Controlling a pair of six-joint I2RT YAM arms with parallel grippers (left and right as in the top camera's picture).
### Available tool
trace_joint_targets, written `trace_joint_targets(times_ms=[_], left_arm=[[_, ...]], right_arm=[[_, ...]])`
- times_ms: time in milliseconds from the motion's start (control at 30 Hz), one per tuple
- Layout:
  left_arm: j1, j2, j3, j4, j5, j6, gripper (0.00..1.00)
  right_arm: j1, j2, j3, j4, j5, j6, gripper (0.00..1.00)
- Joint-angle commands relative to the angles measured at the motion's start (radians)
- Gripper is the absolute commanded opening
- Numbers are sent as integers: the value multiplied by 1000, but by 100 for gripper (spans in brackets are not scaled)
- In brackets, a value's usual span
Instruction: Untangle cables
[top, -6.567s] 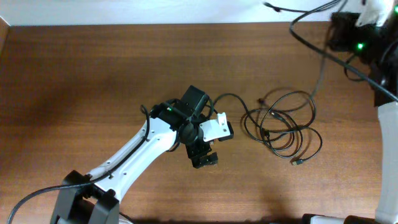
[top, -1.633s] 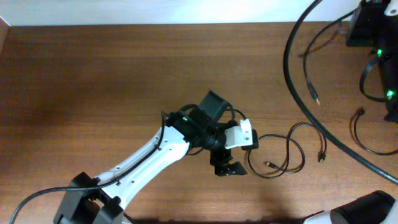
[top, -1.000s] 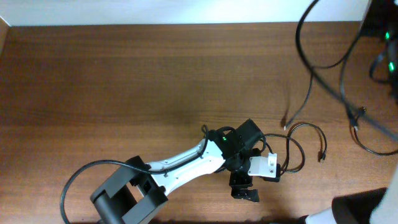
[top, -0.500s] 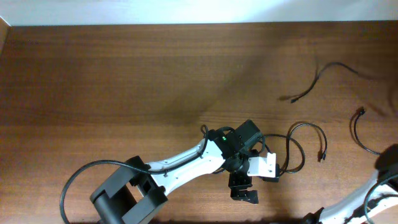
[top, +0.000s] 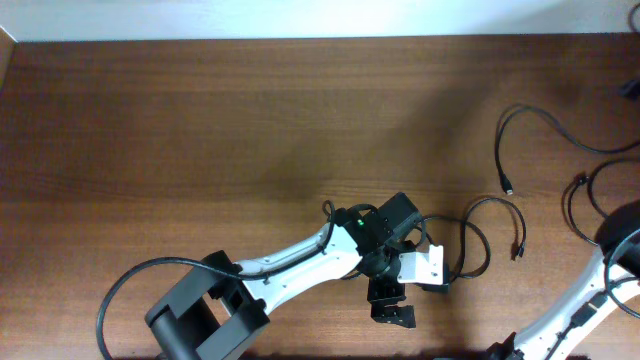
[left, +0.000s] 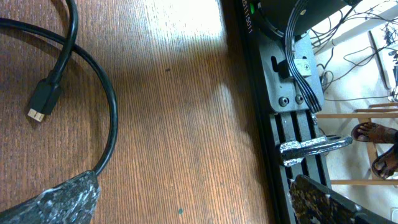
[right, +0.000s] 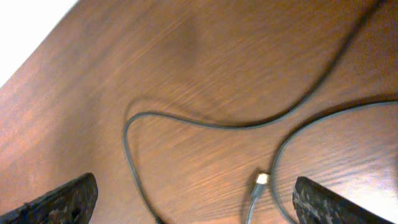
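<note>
Three thin black cables lie apart on the right half of the wooden table. One loop (top: 473, 240) lies just right of my left gripper (top: 391, 302). In the left wrist view this cable (left: 107, 106) curves past the left finger (left: 59, 200) and shows its plug (left: 42, 104); the left gripper (left: 196, 205) is open with bare wood between the jaws. A second cable (top: 540, 112) lies at the back right, and a third (top: 573, 205) near the right edge. My right gripper (right: 202, 202) is open above two thin cables (right: 186, 121), with a plug (right: 261, 180) between the jaws.
My left arm (top: 290, 265) reaches in from the bottom edge. The right arm (top: 620, 245) stands at the lower right corner. The left wrist view shows the table's front edge with a metal frame (left: 292, 106) beyond it. A white wall runs along the far side.
The cable that hung lifted at the back right now lies flat on the table. My right arm has come down to the lower right. The left arm has moved to the right.
</note>
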Motion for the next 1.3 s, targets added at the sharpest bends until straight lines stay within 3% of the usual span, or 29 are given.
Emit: trace_joint_targets(times_ms=[0,100,233,367,500,700,733,833,1267], left_arm=[[-6,0,-3,-3,22,-14,99],[-6,0,-3,-3,22,-14,99],[-6,0,-3,-3,22,-14,99],[-6,0,-3,-3,22,-14,99],[-6,0,-3,-3,22,-13,99],[-6,0,-3,-3,22,-14,99],[-6,0,-3,-3,22,-14,99],[-6,0,-3,-3,22,-13,99],[-6,0,-3,-3,22,-14,99]], right_arm=[[105,-13,6,-64,-58,-120,100],[245,-13,3,-146,112,-140,100],[356,-13,-134,-111,281,-53,100],[370,-13,-281,-6,246,158,100],[404,-13,-378,145,170,209,99],[481,-12,-454,285,284,592,99],[482,-12,-454,294,298,609,99],[482,-11,-460,299,337,654,79],[481,-11,-661,445,375,649,80]])
